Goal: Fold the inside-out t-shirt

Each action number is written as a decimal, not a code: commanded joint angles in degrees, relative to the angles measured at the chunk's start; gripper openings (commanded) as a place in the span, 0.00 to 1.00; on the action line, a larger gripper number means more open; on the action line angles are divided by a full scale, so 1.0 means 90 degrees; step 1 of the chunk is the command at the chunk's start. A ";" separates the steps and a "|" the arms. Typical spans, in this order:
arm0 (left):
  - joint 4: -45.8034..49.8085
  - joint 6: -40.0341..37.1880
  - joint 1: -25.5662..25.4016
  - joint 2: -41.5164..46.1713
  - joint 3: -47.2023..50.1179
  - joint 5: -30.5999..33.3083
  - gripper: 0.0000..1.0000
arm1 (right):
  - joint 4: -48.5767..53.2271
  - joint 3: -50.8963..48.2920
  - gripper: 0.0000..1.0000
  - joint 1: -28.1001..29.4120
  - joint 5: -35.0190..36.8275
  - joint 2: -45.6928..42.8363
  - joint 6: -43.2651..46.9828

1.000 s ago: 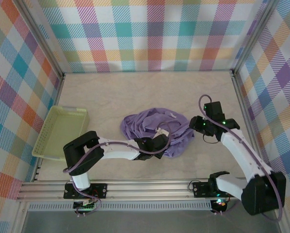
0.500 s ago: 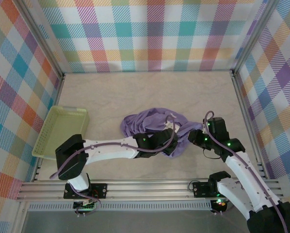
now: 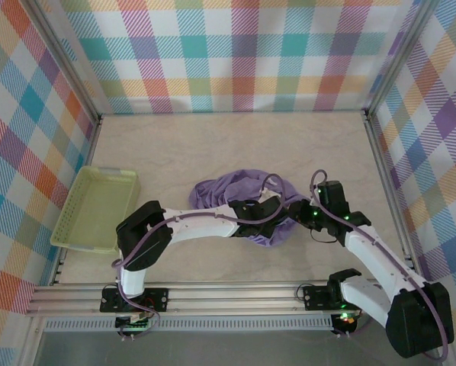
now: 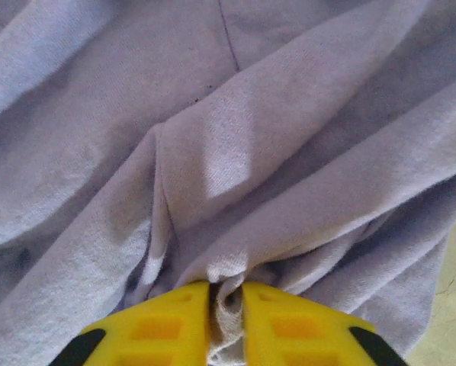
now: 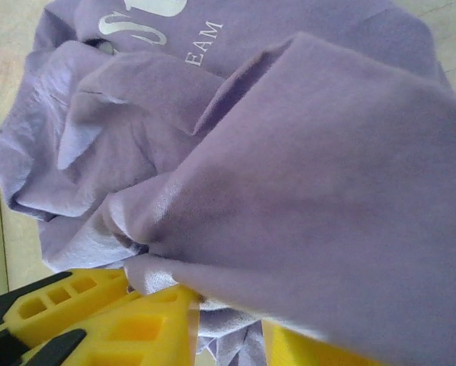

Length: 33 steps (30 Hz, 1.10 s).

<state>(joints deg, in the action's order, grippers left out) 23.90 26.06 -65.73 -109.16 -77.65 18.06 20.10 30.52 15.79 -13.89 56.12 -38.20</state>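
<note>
Both arms stretched low toward centre, left pincer [image 4: 226, 303] and right pincer [image 5: 228, 332] close together, jaws pinched narrow

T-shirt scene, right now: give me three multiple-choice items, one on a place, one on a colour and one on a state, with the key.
1. In the top view, where is the tray relative to the t-shirt?
A) left of it B) right of it C) under it
2. What colour is the t-shirt?
A) red B) lavender C) white
3. What is the left hand doing?
A) open over bare table B) holding the tray C) shut on a shirt fold
Key: 1 A, the tray lies to the left, apart from the heap. 2 B, the fabric is lavender. 3 C, a fold is pinched between its yellow fingers.
</note>
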 commanded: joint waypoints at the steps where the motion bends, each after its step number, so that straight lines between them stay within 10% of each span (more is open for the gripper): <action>1: -0.0064 0.0133 -0.0001 0.0130 0.0012 -0.0079 0.12 | -0.0449 -0.0119 0.29 0.0038 -0.0100 0.0190 -0.0033; 15: -0.2022 -0.0349 -0.0695 0.1513 0.1886 0.0131 0.00 | 0.0336 -0.0037 0.20 0.0033 0.1106 -0.0090 0.0282; 27: -0.2346 -0.0586 -0.0827 0.1539 0.2248 0.0209 0.00 | 0.0248 0.0330 0.44 0.0262 -0.0034 0.0088 0.0299; 33: -0.2277 -0.0786 -0.0956 0.1383 0.2125 0.0190 0.00 | 0.0576 0.0641 0.23 0.0306 0.0418 0.0459 0.0422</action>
<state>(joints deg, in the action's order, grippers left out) 4.08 20.91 -73.30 -95.94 -58.26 19.14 23.59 33.12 18.41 -11.14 59.00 -34.74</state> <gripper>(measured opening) 0.063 0.272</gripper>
